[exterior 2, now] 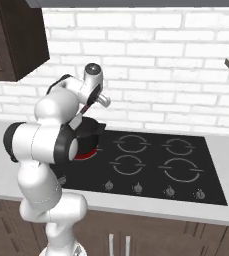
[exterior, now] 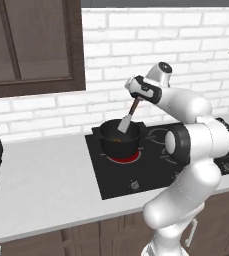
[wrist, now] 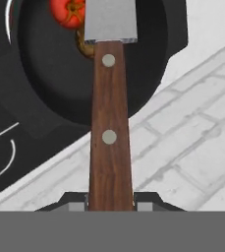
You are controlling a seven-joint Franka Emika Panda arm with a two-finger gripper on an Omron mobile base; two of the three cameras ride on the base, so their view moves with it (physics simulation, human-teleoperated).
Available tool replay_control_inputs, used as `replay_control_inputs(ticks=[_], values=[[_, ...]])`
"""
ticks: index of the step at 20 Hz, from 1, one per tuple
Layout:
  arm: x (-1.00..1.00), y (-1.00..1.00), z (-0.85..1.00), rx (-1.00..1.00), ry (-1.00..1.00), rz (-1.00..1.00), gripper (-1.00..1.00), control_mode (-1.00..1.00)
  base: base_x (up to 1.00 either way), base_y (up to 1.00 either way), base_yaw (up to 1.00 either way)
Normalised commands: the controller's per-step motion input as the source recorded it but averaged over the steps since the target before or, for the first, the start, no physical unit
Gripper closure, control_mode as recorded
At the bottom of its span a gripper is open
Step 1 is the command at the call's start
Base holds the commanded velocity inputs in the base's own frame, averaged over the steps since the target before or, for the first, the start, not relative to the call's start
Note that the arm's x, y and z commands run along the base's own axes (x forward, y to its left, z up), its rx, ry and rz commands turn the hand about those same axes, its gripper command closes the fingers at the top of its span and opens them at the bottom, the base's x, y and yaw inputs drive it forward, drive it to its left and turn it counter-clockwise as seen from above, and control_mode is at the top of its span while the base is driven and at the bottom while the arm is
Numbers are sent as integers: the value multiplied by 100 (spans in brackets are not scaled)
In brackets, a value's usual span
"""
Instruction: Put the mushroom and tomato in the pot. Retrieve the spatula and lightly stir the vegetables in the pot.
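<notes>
We saw the jaws clamped on the spatula (wrist: 109, 123) handle, blade angled down inside the pot (exterior: 120, 137) rim, probably near the vegetables (wrist: 70, 12).

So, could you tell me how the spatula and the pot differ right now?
The spatula is slim, with a brown wooden handle and pale grey blade; the pot is round, deep and black. The spatula is held tilted in the shut gripper, blade down over the pot, which sits on the glowing red burner. The pot holds a tomato.
</notes>
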Motion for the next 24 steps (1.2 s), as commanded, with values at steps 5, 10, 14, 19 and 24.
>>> replay_control_inputs(ticks=[5, 10, 14, 19, 24], values=[[19, 11, 0, -1, -26, 23, 100, -100, 0, 0, 0], [5, 3, 0, -2, -24, 38, 100, -100, 0, 0, 0], [2, 2, -5, -6, -9, 40, 100, -100, 0, 0, 0], [1, -7, -5, -5, 2, 23, 100, -100, 0, 0, 0], [0, -8, -9, 0, -17, 15, 100, -100, 0, 0, 0]])
